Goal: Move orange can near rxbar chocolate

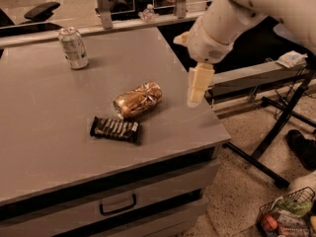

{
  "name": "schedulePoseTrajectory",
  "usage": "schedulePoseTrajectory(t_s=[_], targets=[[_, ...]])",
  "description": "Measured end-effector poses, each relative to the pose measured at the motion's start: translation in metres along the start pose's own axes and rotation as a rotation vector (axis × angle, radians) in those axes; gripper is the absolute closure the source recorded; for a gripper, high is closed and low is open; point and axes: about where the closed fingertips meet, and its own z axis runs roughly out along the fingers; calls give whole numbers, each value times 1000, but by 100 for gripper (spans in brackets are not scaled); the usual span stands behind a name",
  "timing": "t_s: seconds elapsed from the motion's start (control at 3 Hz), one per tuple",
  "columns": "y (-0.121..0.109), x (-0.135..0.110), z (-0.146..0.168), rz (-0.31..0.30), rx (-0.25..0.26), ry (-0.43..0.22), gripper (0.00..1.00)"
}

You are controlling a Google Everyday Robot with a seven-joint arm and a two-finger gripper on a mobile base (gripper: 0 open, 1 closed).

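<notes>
I am watching the orange can (pixel 138 100) lying just beside the rxbar chocolate (pixel 115 129), with the gripper (pixel 187 69) hanging empty to the right.

Toward the front edge of the worktop (pixel 44 152) the bar is lying flat, with bare top stretching to its left. Just behind it the orange can is resting on its side; whether they are touching I cannot tell. The gripper is hovering over the right edge, apart from the can, its jaws spread. A white-and-green can (pixel 73 47) is standing upright near the far left corner.

Dim amber light, claw (pixel 196 84) above table (pixel 44 132)
</notes>
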Motion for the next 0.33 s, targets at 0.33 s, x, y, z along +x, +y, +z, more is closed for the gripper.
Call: schedulePoseTrajectory(t_s=[0.33], targets=[[0,33,-26,126,70,49,0]])
